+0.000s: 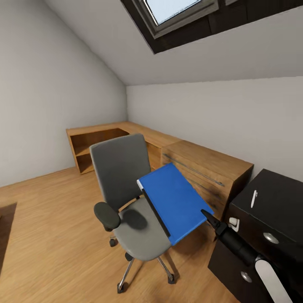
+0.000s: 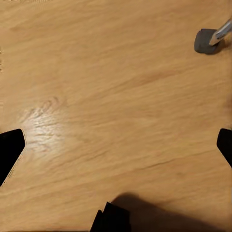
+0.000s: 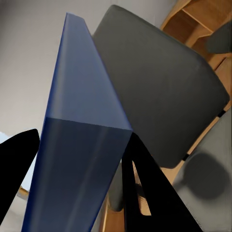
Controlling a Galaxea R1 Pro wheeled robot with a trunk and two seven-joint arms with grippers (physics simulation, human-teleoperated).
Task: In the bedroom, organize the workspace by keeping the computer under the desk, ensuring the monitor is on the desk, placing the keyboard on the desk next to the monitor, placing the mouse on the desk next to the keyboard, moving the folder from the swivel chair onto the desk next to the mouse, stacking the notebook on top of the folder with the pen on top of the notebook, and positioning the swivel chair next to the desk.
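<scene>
Right gripper clamps the blue folder, tilted above the chair; left fingers spread over bare floor.

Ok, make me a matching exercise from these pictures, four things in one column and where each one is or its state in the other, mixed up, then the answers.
Things:
1. blue flat folder
2. white pen
3. grey swivel chair
4. left tool

Places or states:
A. lying on the black cabinet
B. standing on the wooden floor
C. open, above bare floor
D. gripped at its edge by the right tool, tilted beside the chair

Pairs: 1-D, 2-A, 3-B, 4-C
</scene>
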